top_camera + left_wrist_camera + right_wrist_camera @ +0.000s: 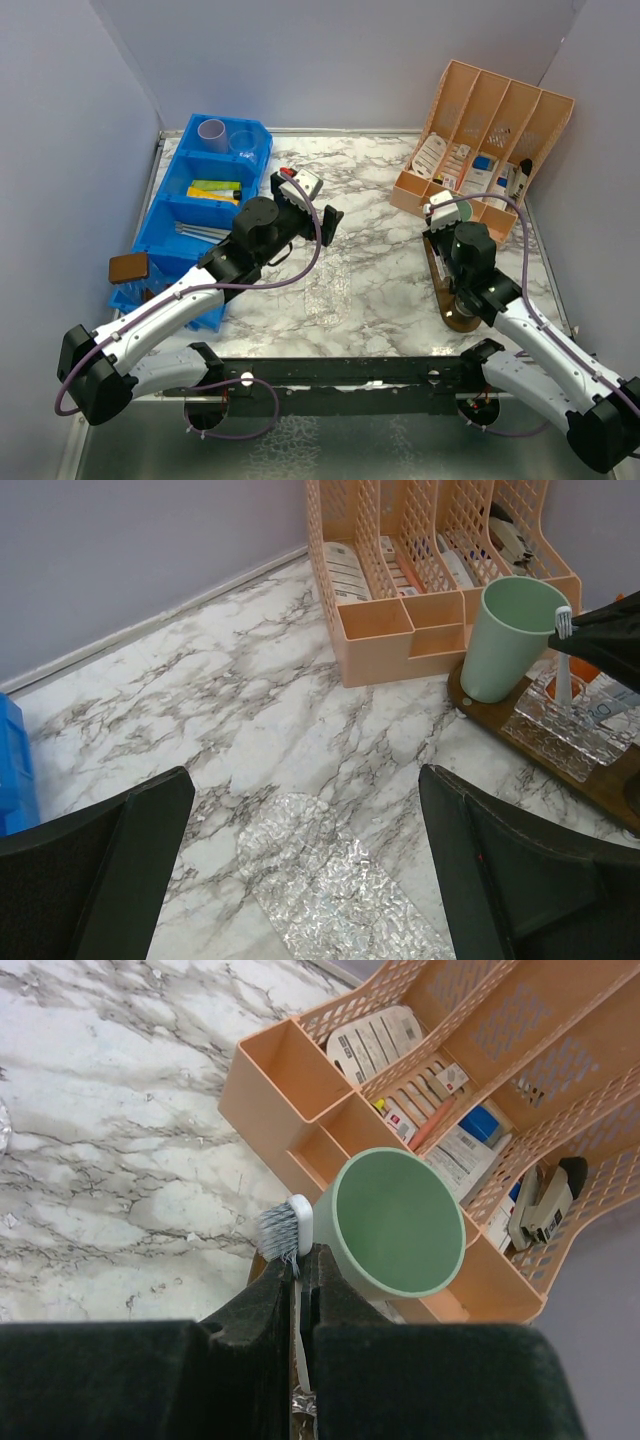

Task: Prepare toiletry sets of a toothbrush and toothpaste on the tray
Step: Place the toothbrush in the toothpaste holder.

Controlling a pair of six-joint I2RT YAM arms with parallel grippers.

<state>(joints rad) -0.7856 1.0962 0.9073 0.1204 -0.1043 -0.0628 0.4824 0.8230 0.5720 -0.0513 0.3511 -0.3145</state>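
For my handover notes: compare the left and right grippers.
The left gripper stands wide open and empty; the right gripper is shut on a toothbrush. The left hangs over the marble table; the right sits beside the green cup. Both have black fingers.

Robot lab cell: plain partition walls (330, 60) enclosing marble-print tabletop (380, 290), black mounting rail (340, 385).

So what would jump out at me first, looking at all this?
Probably the right gripper, clamped on a toothbrush, bristles up, beside a mint green cup on the wooden tray at the right. Behind stands a peach desk organiser full of small packets; at the far left a bright blue bin holds a lilac cup. The left gripper hangs wide open above the marble table.
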